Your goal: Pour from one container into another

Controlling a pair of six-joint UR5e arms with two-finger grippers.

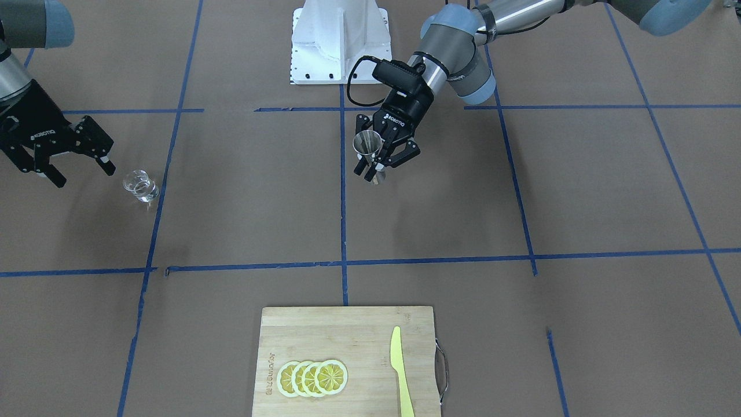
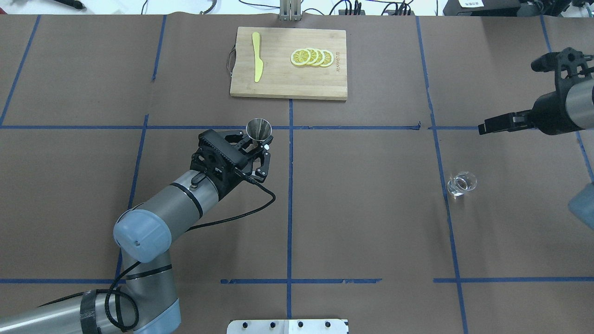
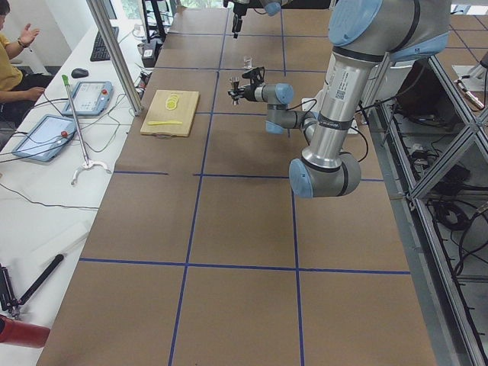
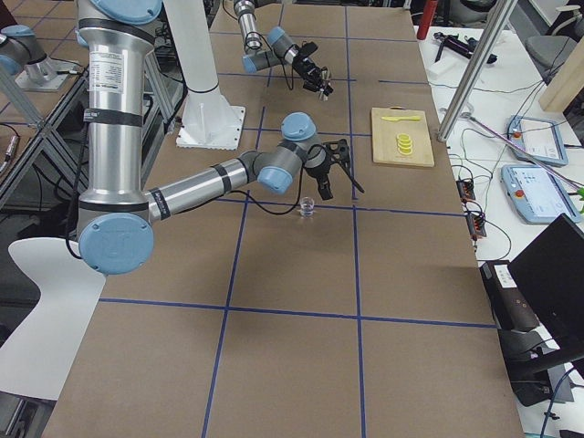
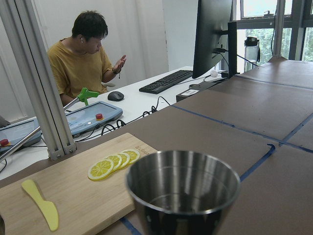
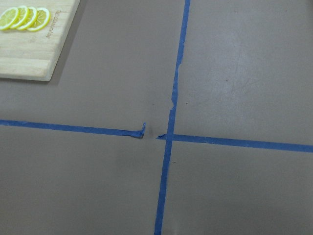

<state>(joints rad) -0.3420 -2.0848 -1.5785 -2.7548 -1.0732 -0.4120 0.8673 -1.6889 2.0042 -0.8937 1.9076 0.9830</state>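
Overhead exterior shows you the left gripper (image 2: 259, 143) clamped on the upright jigger (image 2: 258, 128). Your right gripper (image 1: 83, 174) hangs wide open and empty, near the glass (image 2: 461, 184) standing on the table (image 2: 371, 208).

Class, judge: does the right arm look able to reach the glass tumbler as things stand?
Probably yes: the right gripper hangs open close beside the tumbler, with only bare table between them.
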